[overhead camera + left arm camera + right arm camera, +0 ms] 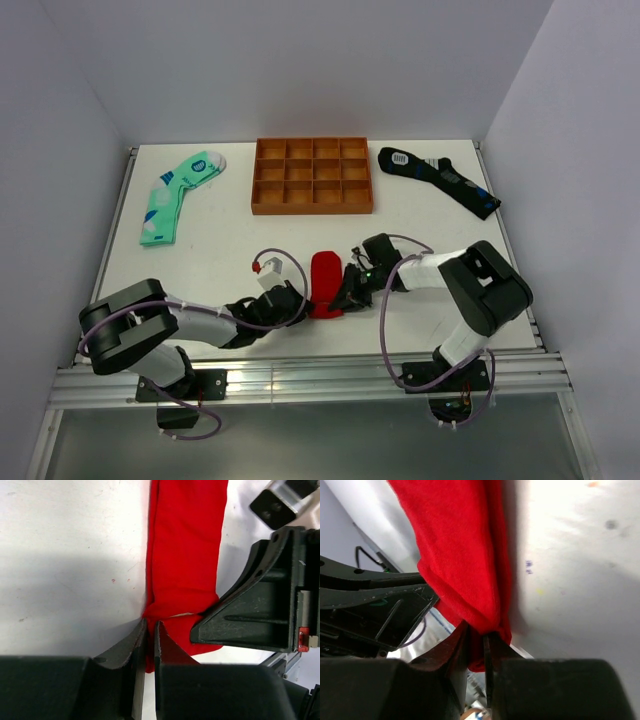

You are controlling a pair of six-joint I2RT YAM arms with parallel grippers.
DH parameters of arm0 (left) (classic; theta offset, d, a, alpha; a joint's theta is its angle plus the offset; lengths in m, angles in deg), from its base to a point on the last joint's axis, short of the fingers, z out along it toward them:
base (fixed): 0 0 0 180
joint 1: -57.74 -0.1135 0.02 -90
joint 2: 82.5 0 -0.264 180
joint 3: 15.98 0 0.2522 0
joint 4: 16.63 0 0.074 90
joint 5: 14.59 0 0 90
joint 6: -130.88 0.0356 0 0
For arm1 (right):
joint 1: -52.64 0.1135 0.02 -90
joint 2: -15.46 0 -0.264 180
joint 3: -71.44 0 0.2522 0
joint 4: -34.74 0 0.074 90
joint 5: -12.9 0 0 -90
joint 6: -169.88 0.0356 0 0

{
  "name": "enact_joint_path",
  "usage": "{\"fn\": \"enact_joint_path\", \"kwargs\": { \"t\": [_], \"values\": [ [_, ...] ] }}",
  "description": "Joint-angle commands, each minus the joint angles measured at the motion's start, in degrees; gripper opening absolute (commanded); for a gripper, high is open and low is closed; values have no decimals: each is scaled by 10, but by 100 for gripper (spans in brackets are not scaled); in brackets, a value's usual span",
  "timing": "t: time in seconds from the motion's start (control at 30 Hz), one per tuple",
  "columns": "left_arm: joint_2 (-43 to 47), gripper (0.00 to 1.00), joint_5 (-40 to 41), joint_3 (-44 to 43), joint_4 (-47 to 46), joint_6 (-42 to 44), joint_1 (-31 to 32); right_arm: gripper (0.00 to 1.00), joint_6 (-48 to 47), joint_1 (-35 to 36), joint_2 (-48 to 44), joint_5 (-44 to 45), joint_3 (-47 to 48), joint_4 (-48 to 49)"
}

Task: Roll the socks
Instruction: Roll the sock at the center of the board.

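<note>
Because a roll has to begin at one end and stay even across its width, both arms have gone to the same short edge of the red sock [325,275], which lies lengthwise on the table [210,260] at about 6 o'clock, its far end pointing to 12. The left gripper [150,630] has its jaws drawn almost together, with only a sliver of red cloth between them at the sock's 7 o'clock corner. The right gripper [476,642] is closed less tightly on the 5 o'clock corner, the fabric bunching down into the pinch. Taking the corners rather than the middle should keep the hem taut between the two tools, so that it can be turned over as one straight line instead of twisting. In the left wrist view the near end already seems to be doubled over on itself, which I read as the very first turn, so most of the rolling is not yet done. The green sock [178,195] at 10 o'clock and the dark sock [440,180] at 2 o'clock lie flat and well apart, either side of the orange tray [312,209] at 12 o'clock, presumably waiting their turn.
</note>
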Motion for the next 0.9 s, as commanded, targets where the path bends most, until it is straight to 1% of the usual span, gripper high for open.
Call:
{"fn": "enact_joint_path", "kwargs": {
  "t": [0.0,0.1,0.17,0.23,0.3,0.37,0.57,0.83,0.87],
  "values": [
    [3,0,4,10,166,39,-3,22,-44,18,-6,165,-30,-31],
    [7,0,3,4,184,47,-3,29,-53,42,-24,209,-34,-14],
    [6,0,1,-2,195,54,-3,31,-46,55,-30,216,-39,25],
    [0,0,-1,-15,203,62,-4,34,-43,69,-30,223,-44,39],
    [-4,0,-4,-23,210,65,-5,39,-42,84,-31,237,-50,51],
    [-3,0,-10,-25,214,67,-5,44,-42,88,-39,250,-59,54],
    [5,0,-11,-30,231,74,-11,53,-44,89,-81,301,-74,28],
    [13,0,-17,-23,233,77,-20,55,-28,88,-131,327,-86,-8],
    [13,0,-19,-22,232,77,-22,55,-29,88,-138,330,-85,-29]
  ]
}}
